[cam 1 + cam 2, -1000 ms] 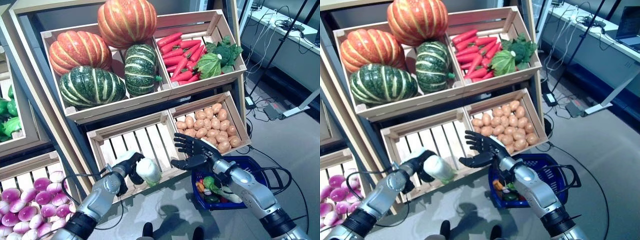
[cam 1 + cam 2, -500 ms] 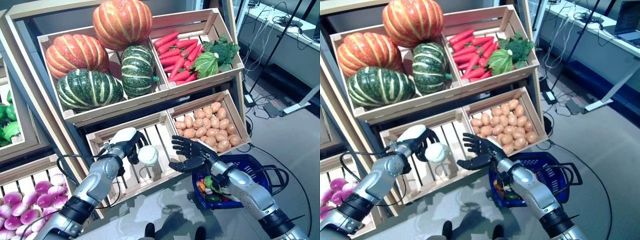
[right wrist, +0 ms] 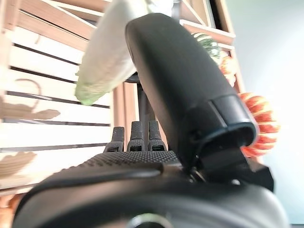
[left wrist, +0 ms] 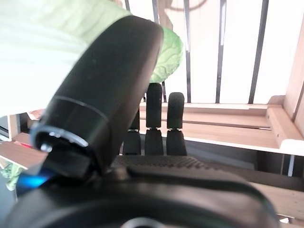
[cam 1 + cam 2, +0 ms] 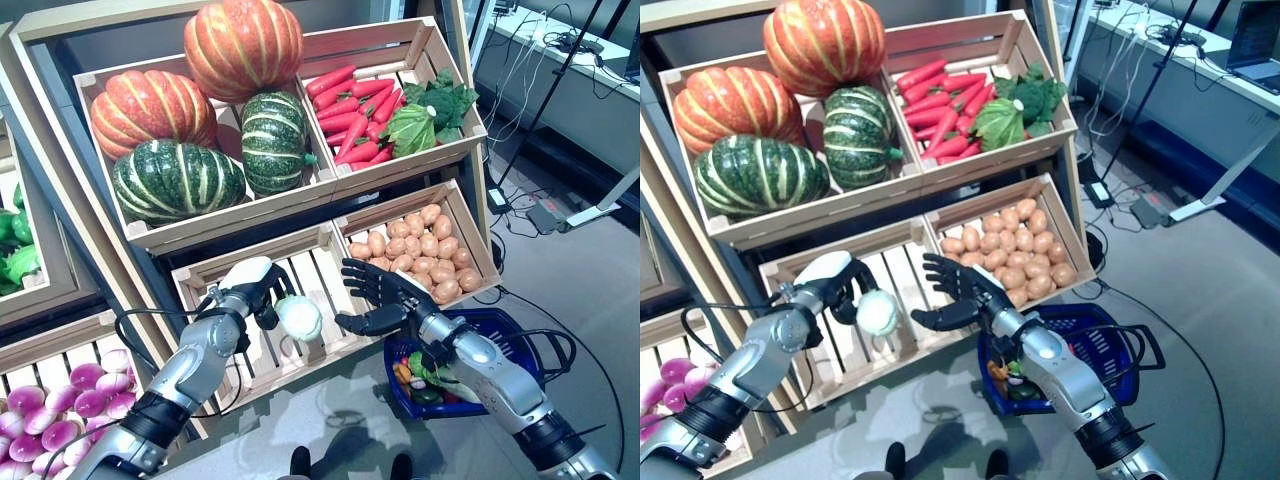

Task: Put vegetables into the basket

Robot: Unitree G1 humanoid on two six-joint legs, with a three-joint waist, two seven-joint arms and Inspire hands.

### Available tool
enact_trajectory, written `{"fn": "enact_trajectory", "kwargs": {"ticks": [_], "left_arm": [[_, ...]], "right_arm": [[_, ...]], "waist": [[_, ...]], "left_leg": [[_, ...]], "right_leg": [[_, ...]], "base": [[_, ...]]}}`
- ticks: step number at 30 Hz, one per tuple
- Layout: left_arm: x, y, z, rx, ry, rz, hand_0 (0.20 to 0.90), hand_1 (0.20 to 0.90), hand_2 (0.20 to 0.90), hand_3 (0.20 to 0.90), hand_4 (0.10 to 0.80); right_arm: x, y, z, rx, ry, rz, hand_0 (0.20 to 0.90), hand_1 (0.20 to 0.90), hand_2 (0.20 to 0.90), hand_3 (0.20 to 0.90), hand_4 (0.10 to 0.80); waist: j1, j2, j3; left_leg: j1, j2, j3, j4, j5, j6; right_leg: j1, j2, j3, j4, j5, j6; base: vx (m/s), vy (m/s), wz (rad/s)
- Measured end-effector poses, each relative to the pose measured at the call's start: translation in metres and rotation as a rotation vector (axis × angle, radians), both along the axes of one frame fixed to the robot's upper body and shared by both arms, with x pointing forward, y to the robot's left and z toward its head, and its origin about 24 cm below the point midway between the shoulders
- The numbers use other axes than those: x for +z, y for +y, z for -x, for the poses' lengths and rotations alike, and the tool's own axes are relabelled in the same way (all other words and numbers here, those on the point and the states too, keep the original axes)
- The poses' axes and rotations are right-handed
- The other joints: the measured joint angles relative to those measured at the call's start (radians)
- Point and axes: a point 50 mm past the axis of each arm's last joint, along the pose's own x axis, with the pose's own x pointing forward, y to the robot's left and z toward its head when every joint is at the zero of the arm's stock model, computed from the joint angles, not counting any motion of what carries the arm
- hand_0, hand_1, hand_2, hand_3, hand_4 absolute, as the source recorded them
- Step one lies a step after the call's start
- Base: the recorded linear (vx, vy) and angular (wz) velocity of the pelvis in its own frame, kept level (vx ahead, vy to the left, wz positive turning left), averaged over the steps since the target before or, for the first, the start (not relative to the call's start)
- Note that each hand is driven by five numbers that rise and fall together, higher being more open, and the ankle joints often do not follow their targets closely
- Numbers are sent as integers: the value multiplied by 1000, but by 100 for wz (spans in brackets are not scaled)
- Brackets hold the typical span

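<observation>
My left hand (image 5: 252,292) is shut on a pale green and white cabbage (image 5: 299,318), held in front of an empty slatted crate (image 5: 240,275). In the left wrist view the cabbage (image 4: 52,42) sits between the thumb and curled fingers (image 4: 161,121). My right hand (image 5: 378,302) is open, palm turned toward the cabbage, a short gap to its right. The right wrist view shows the cabbage (image 3: 102,61) just past that hand's thumb. The blue basket (image 5: 515,335) stands on the floor under my right forearm, with several vegetables inside.
Above are a crate of pumpkins (image 5: 180,110) and a crate of carrots (image 5: 355,100) and leafy greens (image 5: 430,110). A potato crate (image 5: 420,250) is behind my right hand. Purple turnips (image 5: 60,410) lie at lower left. A desk (image 5: 575,50) stands at far right.
The left hand has carried the cabbage up from low by the crate's front, then a little right toward the right hand. The right hand has stayed where it was.
</observation>
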Motion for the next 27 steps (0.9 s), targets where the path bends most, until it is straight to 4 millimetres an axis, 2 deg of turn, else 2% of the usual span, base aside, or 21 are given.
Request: {"fn": "enact_trajectory", "kwargs": {"ticks": [16,27], "left_arm": [[-14,-12,2,54,97,244,300,300,300,300,400],[-23,-23,4,88,163,442,300,300,300,300,400]], "right_arm": [[10,2,-4,-61,-124,34,900,900,900,900,800],[11,-1,-4,-88,-140,34,900,900,900,900,800]], "waist": [[4,15,-9],[7,31,-20]], "left_leg": [[0,0,0,0,0,0],[0,0,0,0,0,0]], "right_leg": [[0,1,2,0,0,0],[0,3,2,0,0,0]], "base": [[0,0,0],[0,0,0]]}}
